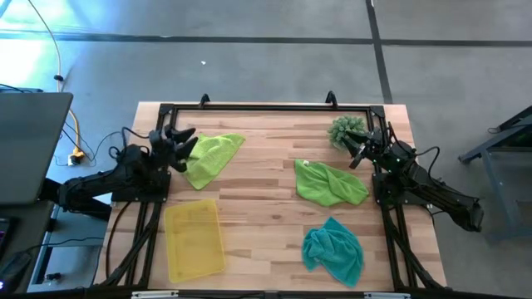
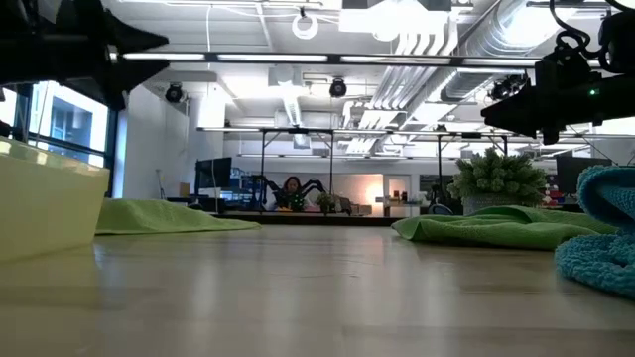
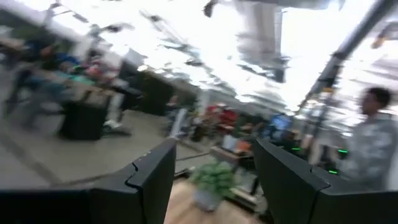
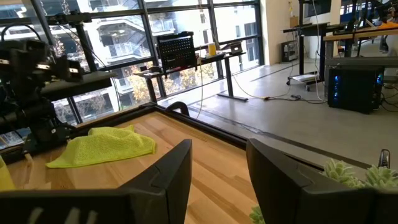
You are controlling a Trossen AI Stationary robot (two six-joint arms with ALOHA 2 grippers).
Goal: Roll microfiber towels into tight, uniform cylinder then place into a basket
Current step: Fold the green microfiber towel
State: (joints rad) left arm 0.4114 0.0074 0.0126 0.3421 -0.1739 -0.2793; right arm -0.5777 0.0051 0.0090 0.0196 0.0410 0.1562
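Observation:
Three microfiber towels lie crumpled on the wooden table. One lime green towel point(image 1: 212, 156) point(image 4: 106, 146) is at the far left, a second lime green one point(image 1: 330, 183) point(image 2: 496, 228) at the right, and a teal one point(image 1: 334, 251) point(image 2: 605, 238) near the front right. The yellow translucent basket point(image 1: 194, 239) point(image 2: 45, 203) stands at the front left, with nothing in it. My left gripper point(image 1: 183, 143) point(image 3: 214, 180) is open at the left edge, raised beside the first towel. My right gripper point(image 1: 359, 151) point(image 4: 219, 168) is open at the far right, above the table.
A spiky green plant point(image 1: 347, 130) point(image 2: 496, 178) stands at the far right corner, close to my right gripper. A black frame point(image 1: 266, 106) runs along the table's far edge. Bare wood point(image 1: 266, 208) lies between the towels. People show in the room beyond point(image 3: 373, 143).

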